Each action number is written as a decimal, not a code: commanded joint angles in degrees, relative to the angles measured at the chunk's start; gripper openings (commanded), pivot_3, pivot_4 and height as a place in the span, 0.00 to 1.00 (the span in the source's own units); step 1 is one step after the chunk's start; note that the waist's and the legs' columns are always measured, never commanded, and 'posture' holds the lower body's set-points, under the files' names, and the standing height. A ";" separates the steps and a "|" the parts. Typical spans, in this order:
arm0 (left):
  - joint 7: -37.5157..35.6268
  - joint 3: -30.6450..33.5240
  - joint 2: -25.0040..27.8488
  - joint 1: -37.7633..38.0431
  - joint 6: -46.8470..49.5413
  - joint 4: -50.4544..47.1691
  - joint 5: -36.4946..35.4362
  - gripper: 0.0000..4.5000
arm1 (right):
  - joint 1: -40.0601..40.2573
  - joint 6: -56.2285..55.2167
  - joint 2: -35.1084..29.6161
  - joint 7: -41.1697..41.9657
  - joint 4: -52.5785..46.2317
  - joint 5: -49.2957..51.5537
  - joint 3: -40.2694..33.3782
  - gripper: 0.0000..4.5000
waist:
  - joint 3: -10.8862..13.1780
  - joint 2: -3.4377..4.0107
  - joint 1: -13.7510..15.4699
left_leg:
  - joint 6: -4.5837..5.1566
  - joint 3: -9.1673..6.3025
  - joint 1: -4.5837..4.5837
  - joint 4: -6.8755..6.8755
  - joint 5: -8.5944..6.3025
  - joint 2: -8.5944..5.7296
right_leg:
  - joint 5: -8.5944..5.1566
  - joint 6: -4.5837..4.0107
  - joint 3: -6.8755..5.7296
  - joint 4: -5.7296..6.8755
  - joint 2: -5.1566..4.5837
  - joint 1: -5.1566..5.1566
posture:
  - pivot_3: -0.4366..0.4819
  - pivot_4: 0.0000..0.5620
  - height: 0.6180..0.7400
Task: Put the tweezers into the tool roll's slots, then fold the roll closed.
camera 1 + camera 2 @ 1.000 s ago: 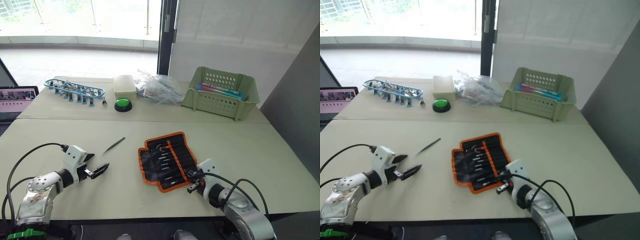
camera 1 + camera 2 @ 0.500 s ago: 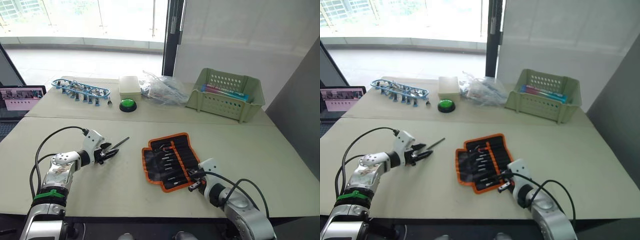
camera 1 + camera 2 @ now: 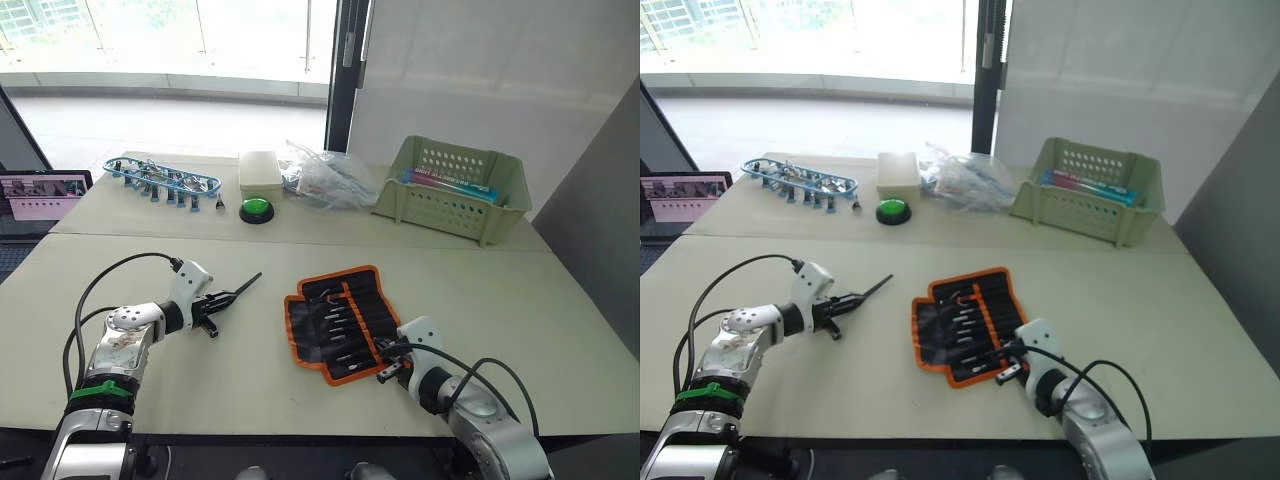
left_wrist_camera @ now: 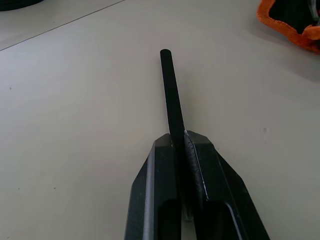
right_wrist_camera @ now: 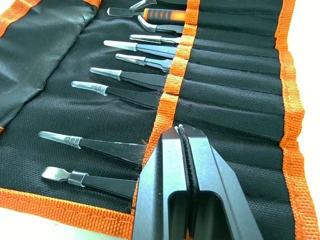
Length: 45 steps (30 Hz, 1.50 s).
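Note:
One thin dark pair of tweezers (image 3: 243,285) lies on the table left of the tool roll, its near end pinched in my left gripper (image 3: 214,301). The left wrist view has the two fingers (image 4: 202,165) pressed against the black shaft (image 4: 171,95). The tool roll (image 3: 370,305) lies open and flat, black with orange edging. Several tweezers (image 5: 137,62) sit in its orange slot strip (image 5: 172,82). My right gripper (image 3: 385,362) is shut and empty, resting at the roll's near right edge (image 5: 180,131).
A green basket (image 3: 452,187) stands at the back right. A clear plastic bag (image 3: 325,180), a white box (image 3: 259,172), a green button (image 3: 257,209) and a blue rack of clips (image 3: 160,178) line the back. A laptop (image 3: 40,195) sits far left.
My left gripper reached forward to the loose tweezers and its fingers went from wide open to shut on them. The right gripper stayed put on the roll.

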 commanded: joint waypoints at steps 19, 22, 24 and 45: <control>-8.58 -25.58 5.91 -4.64 27.92 -42.30 -2.01 0.01 | 3.06 3.67 -0.28 -0.32 4.05 -0.82 2.06 0.00 | 0.08 0.06 -0.27 | 0.01 -0.01 -0.01 0.01 0.00 -0.06 | -0.11 0.10 0.18 -0.06 0.08 0.01 | 0.48 0.27 0.98; -7.98 -27.03 5.64 -4.96 27.80 -42.70 -0.81 0.01 | 3.37 3.69 -0.20 -0.57 3.80 -0.79 2.06 0.00 | 0.08 0.06 -0.23 | 0.01 -0.01 -0.02 0.02 0.00 -0.06 | -0.22 -0.10 0.19 -0.06 0.09 0.00 | 0.48 0.27 0.98; -6.94 -27.78 4.93 -5.22 28.11 -42.54 0.16 0.01 | 3.63 3.67 -0.05 -0.79 3.64 -0.76 2.07 0.00 | 0.08 0.06 -0.17 | 0.01 -0.01 -0.02 0.02 0.00 -0.06 | -0.22 -0.09 0.19 -0.06 0.09 0.01 | 0.48 0.27 0.98; -5.18 -37.86 0.08 -11.35 29.08 -39.77 9.86 0.01 | 5.47 3.72 0.63 -2.15 2.25 -0.63 2.45 0.00 | 0.06 0.05 0.06 | 0.02 -0.06 -0.08 0.02 -0.01 -0.10 | -0.17 0.17 0.18 -0.06 0.11 0.02 | 0.48 0.27 0.98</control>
